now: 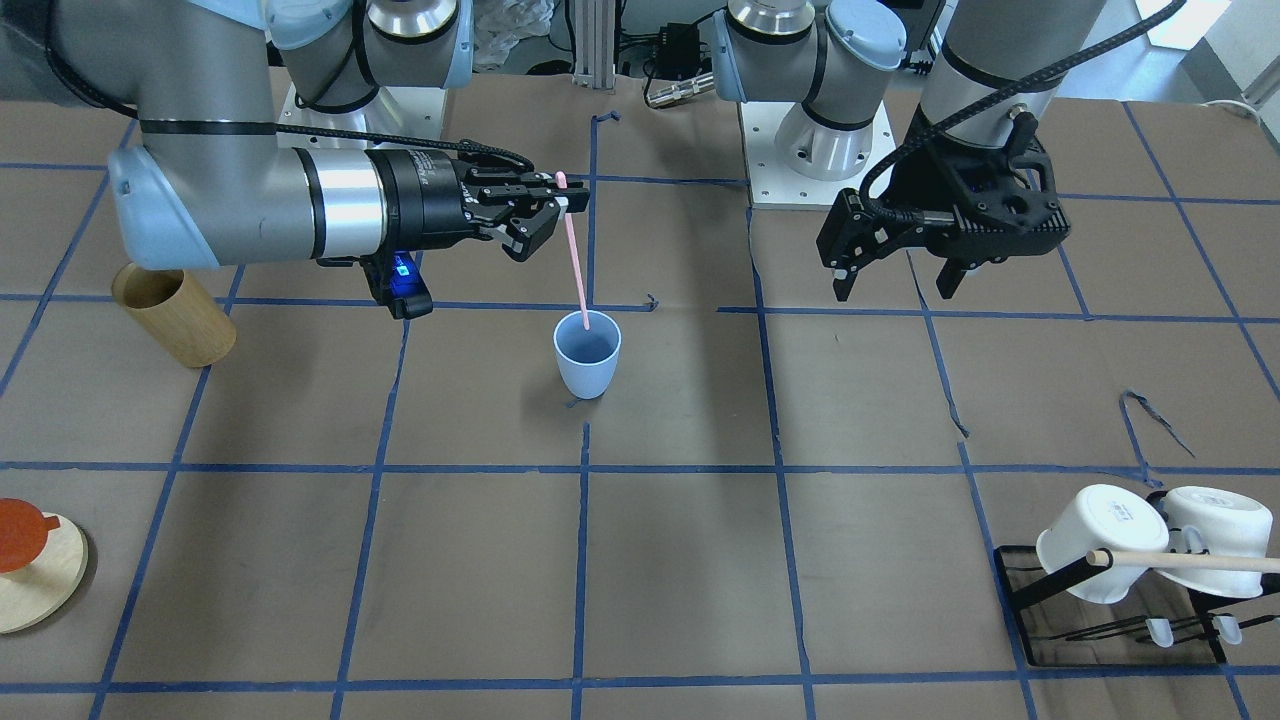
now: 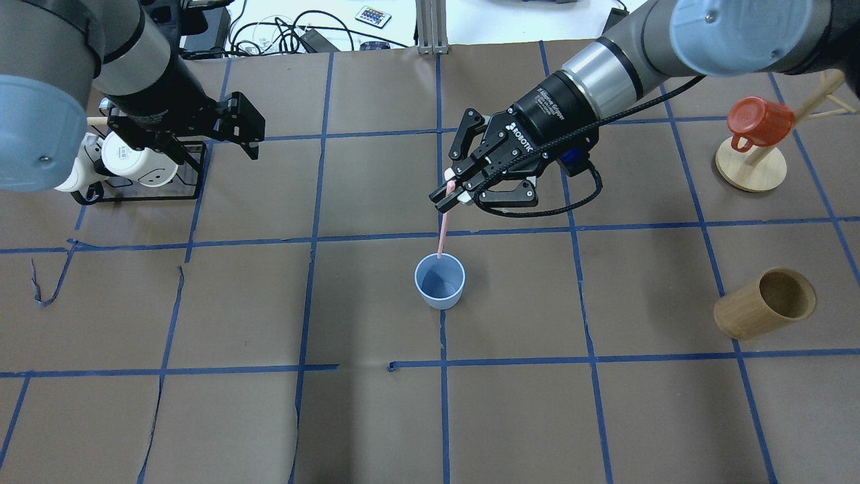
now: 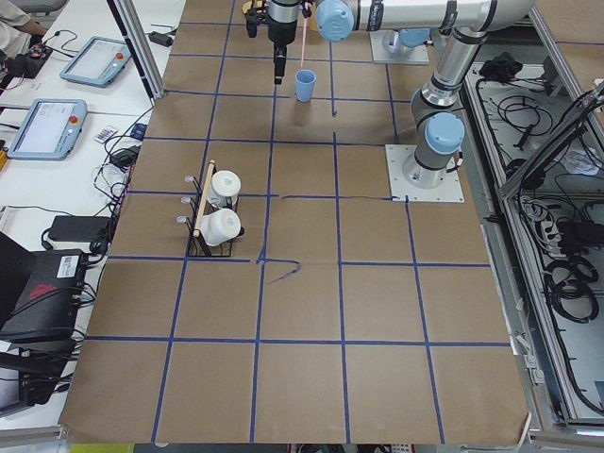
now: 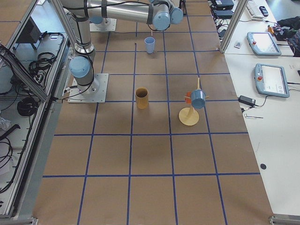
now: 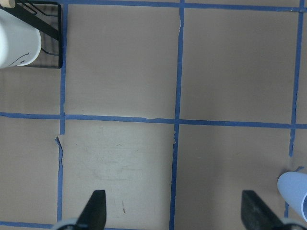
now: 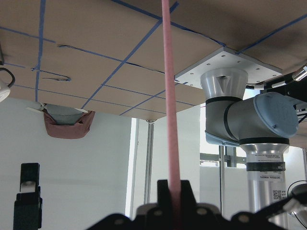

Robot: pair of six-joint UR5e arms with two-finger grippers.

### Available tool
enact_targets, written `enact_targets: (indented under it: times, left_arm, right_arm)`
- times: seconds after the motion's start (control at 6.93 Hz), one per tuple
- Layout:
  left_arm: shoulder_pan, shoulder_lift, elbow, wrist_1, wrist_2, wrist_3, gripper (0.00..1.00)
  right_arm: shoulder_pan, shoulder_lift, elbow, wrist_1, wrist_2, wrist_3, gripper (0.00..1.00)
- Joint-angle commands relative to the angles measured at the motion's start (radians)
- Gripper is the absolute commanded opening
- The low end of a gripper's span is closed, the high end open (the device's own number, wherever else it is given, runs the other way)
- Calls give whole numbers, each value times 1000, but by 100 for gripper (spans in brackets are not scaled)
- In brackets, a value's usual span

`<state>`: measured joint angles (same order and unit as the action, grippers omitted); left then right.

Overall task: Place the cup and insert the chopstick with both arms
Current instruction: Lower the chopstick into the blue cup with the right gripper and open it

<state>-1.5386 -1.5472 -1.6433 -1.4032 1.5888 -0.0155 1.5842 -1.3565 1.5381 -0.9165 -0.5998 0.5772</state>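
The light-blue cup (image 1: 587,355) stands upright in the table's middle, also in the overhead view (image 2: 440,281). My right gripper (image 1: 565,195) (image 2: 451,191) is shut on the top end of the pale-pink chopstick (image 1: 575,260) (image 2: 442,235), which hangs nearly upright with its lower tip at the cup's mouth. The right wrist view shows the stick (image 6: 169,96) running out from the closed fingers. My left gripper (image 1: 890,265) (image 2: 245,134) is open and empty, hovering well off to the side; its wrist view shows the cup's edge (image 5: 295,189).
A tan wooden cup (image 2: 766,304) stands upright on my right side. A red mug (image 2: 756,124) hangs on a wooden stand at the far right. White mugs (image 2: 131,161) sit on a black rack with a wooden dowel (image 1: 1190,562) by my left gripper.
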Motion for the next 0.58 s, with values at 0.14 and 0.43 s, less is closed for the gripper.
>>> enact_targets:
  times: [0.14,0.43]
  left_arm:
    - [0,4,-1,0,-1,0,100]
    - [0,4,-4,0,-4,0,100]
  right_arm:
    - [2,34,25,-7,0,3,3]
    - [2,45,25,-24,0,30,5]
